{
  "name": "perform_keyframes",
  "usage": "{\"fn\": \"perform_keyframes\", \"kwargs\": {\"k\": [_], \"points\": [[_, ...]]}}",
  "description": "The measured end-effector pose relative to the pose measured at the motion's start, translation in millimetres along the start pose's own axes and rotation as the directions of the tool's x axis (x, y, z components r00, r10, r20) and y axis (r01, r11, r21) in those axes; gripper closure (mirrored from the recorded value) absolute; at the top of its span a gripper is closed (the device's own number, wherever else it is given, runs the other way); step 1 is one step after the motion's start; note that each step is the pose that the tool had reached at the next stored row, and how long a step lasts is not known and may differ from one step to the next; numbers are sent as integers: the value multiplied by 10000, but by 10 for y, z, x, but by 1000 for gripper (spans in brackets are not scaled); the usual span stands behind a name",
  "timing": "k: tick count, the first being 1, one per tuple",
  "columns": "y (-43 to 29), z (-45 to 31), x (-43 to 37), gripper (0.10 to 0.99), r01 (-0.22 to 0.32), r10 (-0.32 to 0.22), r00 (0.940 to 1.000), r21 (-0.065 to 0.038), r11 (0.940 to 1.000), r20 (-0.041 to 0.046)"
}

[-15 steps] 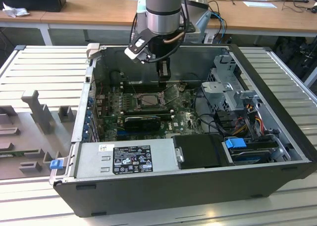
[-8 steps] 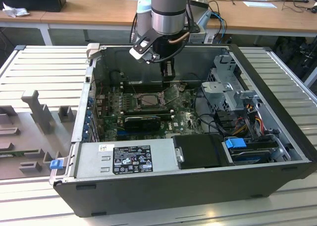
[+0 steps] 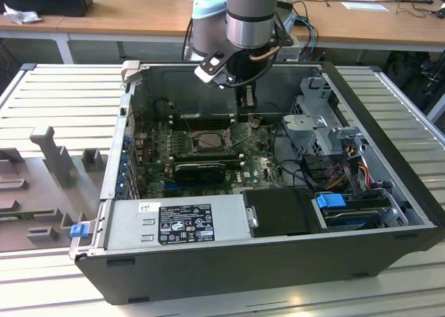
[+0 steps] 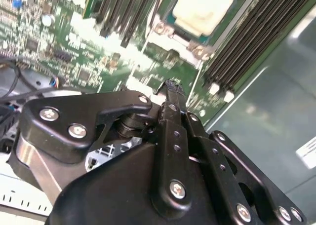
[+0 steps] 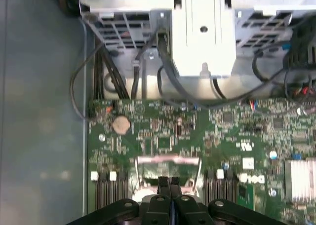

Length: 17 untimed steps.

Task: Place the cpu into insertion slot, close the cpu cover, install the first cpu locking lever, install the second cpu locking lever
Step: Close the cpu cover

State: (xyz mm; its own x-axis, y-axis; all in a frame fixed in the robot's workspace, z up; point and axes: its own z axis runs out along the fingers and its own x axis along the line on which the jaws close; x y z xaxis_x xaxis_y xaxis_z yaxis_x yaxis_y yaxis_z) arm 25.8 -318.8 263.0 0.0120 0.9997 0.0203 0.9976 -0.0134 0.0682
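The cpu (image 4: 202,8) shows its pale face, seated in the insertion slot (image 3: 203,142) on the green board inside the open case. The silvery frame of the cpu cover (image 4: 165,28) stands open beside it and looks raised. A thin metal lever (image 3: 242,137) slants up at the socket's side, toward the exterior view's right. My gripper (image 3: 248,114) hangs just above the board beside the socket on that side. In both wrist views its black fingers (image 5: 169,181) are pressed together with nothing between them, the tips (image 4: 170,87) close to the socket's edge.
Long black memory slots (image 4: 247,42) flank the socket. A black graphics card (image 3: 200,169) lies in front of it, then the power supply (image 3: 174,223). The drive cage (image 3: 323,122) and cables (image 5: 163,72) crowd the exterior view's right. The case walls (image 3: 118,143) enclose everything.
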Motion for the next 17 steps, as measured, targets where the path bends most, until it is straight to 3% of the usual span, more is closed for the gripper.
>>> {"fn": "perform_keyframes", "kwargs": {"k": [2,6,10,14,17], "points": [[74,20,1,980,10,-10,10000,0,10000,-2],[129,74,1,980,111,-111,9999,3,9999,-5],[307,102,6,980,129,-129,9999,10,9999,-12],[344,183,5,980,129,-129,9999,15,9999,-11],[341,208,4,980,126,-126,9999,107,9999,-8]]}}
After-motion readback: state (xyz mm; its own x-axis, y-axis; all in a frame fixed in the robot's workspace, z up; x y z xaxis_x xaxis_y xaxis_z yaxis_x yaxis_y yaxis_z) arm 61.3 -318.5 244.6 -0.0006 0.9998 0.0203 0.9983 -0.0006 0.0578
